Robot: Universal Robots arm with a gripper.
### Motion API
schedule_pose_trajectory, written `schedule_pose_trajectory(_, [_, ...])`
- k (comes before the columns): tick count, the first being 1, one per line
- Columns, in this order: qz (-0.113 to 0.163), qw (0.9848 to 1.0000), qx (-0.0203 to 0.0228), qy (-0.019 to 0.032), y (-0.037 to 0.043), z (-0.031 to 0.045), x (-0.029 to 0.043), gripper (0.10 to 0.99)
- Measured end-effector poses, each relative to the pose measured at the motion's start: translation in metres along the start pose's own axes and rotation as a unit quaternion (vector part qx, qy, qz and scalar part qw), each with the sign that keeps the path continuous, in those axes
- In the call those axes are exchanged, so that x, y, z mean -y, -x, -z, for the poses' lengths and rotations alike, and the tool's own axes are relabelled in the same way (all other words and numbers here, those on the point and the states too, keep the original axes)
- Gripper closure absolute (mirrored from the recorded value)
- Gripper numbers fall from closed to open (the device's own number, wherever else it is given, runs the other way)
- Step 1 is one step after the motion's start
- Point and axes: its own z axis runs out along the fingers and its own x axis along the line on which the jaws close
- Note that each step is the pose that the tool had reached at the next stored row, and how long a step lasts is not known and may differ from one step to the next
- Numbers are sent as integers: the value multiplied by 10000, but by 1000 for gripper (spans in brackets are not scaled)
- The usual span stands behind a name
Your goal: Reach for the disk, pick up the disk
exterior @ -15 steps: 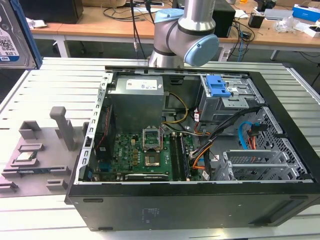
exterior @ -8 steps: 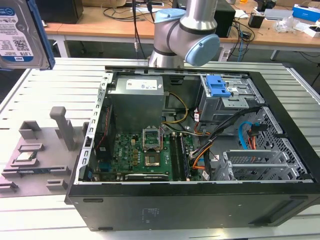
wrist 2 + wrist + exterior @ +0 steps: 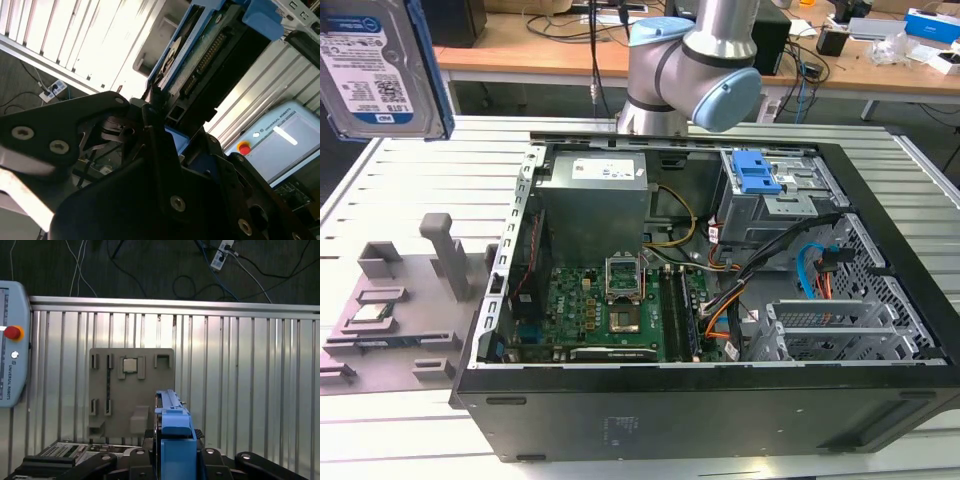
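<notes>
The disk (image 3: 378, 62), a silver hard drive with a white-and-blue label in a blue carrier, hangs high above the table at the exterior view's left. In the second wrist view the disk (image 3: 200, 55) shows its circuit-board underside, and my gripper (image 3: 159, 107) is shut on its near edge. In the first wrist view the disk (image 3: 172, 422) is seen edge-on, standing upright between the dark fingers of my gripper (image 3: 172, 442). It is well above the grey fixture plate (image 3: 131, 392).
An open computer case (image 3: 880, 420) fills the middle of the slatted metal table (image 3: 410, 160), with a blue drive-bay latch (image 3: 755, 172) inside. The grey fixture plate (image 3: 400, 310) holds a small CPU chip (image 3: 370, 312). A teach pendant (image 3: 10, 370) lies at the table edge.
</notes>
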Motion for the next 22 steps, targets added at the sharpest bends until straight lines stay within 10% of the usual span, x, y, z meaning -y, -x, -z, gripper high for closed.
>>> schedule_pose_trajectory(13, [0, 10000, 0, 1, -18, 26, 594, 722])
schedule_pose_trajectory(16, [-1, 10000, 0, 0, -32, 46, 1063, 722])
schedule_pose_trajectory(22, [0, 10000, 0, 1, -38, 56, 1280, 722])
